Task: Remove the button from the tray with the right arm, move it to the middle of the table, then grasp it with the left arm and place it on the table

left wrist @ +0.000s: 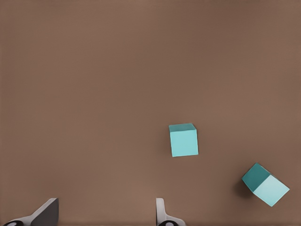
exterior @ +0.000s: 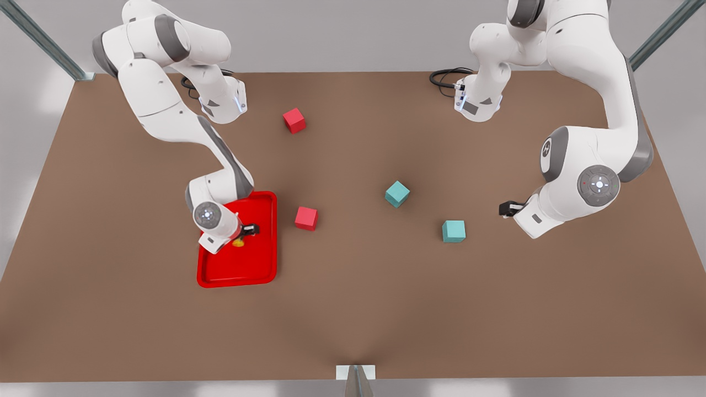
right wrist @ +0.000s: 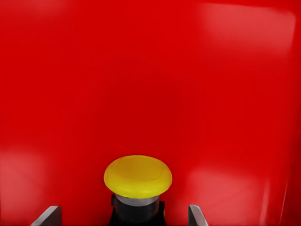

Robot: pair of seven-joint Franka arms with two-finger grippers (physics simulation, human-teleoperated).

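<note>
Tray [exterior: 259, 275]: red, glossy, low rim, near-left part of the table in the front view, long axis running near to far.
Button [exterior: 238, 242]: inside the tray, about mid-length, about centred across its width; yellow cap up, dark body below [right wrist: 138, 175].
Right gripper [exterior: 249, 230]: over the tray, on the arm at the front view's left. Fingers [right wrist: 47, 215] parted, one on each side of the button, with a gap to each; nothing gripped yet.
Key relation: the button lies straight ahead between the spread fingers, so my judgement is that the next move is a short advance or descent and a close on the body under the cap. The cap is wider than the body and may slip if squeezed there.
Red cube [exterior: 306, 218]: on the table just right of the tray, apart from it; a second red cube [exterior: 294, 120] lies far, toward the back.
Teal cubes: one [exterior: 397, 193] near the table's middle, one [exterior: 453, 231] right of it and nearer.
Left gripper [exterior: 506, 208]: at the right, waiting, hovering over bare table; fingers [left wrist: 44, 214] apart, empty.
Nearer arm: the right, by far.
Table [exterior: 353, 320]: flat matte brown; the middle has room between the cubes for the handover.
</note>
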